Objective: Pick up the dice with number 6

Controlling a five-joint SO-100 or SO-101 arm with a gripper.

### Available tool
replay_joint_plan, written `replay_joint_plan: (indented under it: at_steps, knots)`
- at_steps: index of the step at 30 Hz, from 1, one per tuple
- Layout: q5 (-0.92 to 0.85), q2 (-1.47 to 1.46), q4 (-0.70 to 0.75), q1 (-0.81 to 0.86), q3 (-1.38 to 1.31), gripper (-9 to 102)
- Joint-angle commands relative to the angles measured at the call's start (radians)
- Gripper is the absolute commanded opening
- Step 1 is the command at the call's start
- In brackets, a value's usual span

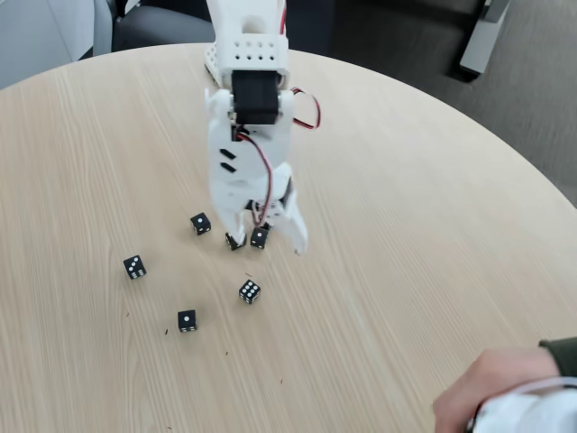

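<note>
We see the gripper (266, 240) low on the table (433, 234), its fingers spread around one die (260, 237), but the dice with number 6 lies in front of the gripper, so next it must move to that one, squeeze it and lift.

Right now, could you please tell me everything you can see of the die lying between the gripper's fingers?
The die between the fingers is a small black cube with white pips; its faces are too small to count surely. It rests on the pale wooden table, beside a second black die at the robot's right fingertip. The white gripper stands open over it, fingers pointing down; whether they touch it cannot be told.
</note>
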Motion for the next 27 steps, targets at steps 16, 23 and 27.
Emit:
replay_joint_plan:
  at_steps: [16,23,27]
  knots:
    - [0.184,-0.112,0.012,0.005,-0.276,30]
    - [0.215,-0.155,0.012,0.011,-0.275,31]
    - [0.258,-0.187,0.012,0.008,-0.282,31]
